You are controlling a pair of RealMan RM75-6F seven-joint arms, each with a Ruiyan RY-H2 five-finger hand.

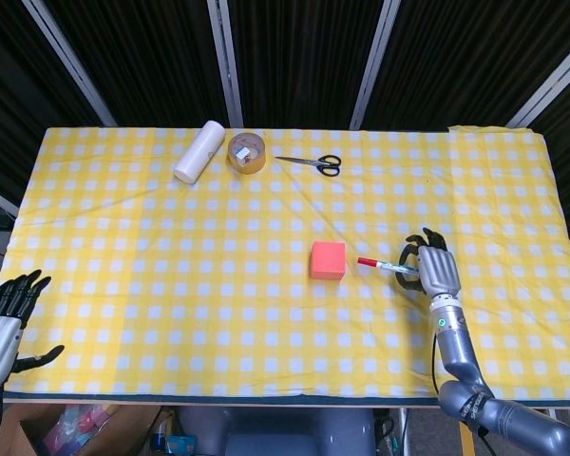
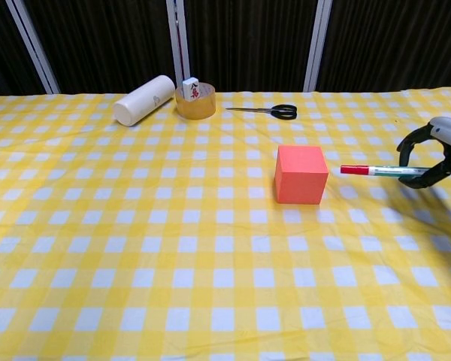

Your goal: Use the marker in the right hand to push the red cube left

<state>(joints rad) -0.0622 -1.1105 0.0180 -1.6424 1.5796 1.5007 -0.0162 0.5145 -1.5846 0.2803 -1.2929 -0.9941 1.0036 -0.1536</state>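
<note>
The red cube point(image 1: 328, 259) point(image 2: 301, 174) sits on the yellow checked cloth near the table's middle. To its right, my right hand point(image 1: 434, 269) point(image 2: 436, 153) holds a marker point(image 1: 383, 265) point(image 2: 379, 171) with a red cap. The marker lies nearly level and points left at the cube, its tip a short gap from the cube's right face, not touching. My left hand point(image 1: 2, 323) hangs off the table's front left corner, fingers spread, holding nothing. It does not show in the chest view.
At the back of the table lie a white roll point(image 1: 199, 151) point(image 2: 143, 99), a tape roll point(image 1: 247, 153) point(image 2: 195, 101) with a small tile on it, and black scissors point(image 1: 312, 163) point(image 2: 268, 111). Bare cloth lies left of the cube.
</note>
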